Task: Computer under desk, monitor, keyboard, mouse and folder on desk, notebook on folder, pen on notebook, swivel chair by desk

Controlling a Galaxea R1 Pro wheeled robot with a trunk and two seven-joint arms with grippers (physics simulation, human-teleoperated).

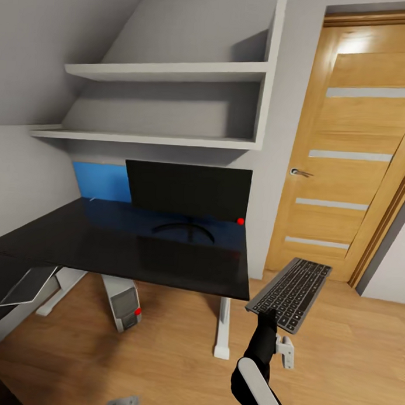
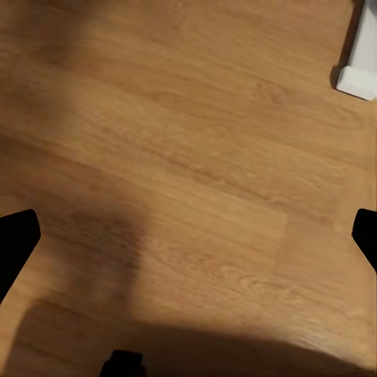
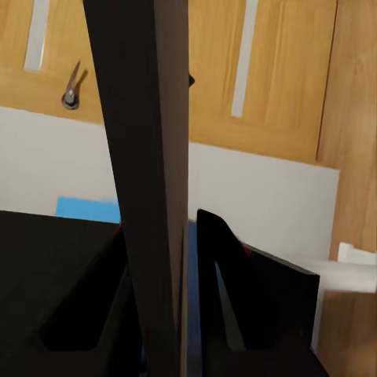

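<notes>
Right arm, black and white, rises from the head view's 5 o'clock edge, and its end effector (image 1: 271,316) grips the near end of the keyboard (image 1: 291,292), holding it in the air off the counter's right corner, keys up and slanting toward 1 o'clock. From the right wrist camera the keyboard (image 3: 149,173) appears edge-on as a dark slab pinched between the two black fingers (image 3: 236,298), which are closed against it.

Glossy black counter (image 1: 125,246) fills the left and centre of the head view, its white leg (image 1: 222,329) standing at the right end. On the counter, toward 12 o'clock, the monitor (image 1: 188,190) stands upright on its round foot, screen dark, a red dot at its lower right corner. Behind it a blue wall panel (image 1: 103,181) meets the grey wall, and two white shelves (image 1: 166,70) hang above. Under the counter the computer (image 1: 123,302) stands on the wooden floor (image 1: 337,359), a red spot low on its front. At 9 o'clock a flat grey panel (image 1: 27,285) hangs tilted below the counter edge. A wooden door (image 1: 350,155) with pale stripes and a metal handle stands at 2 o'clock.

Left end effector (image 2: 188,243) looks straight down on bare floorboards; its black fingertips (image 2: 16,243) sit far apart, holding nothing.
</notes>
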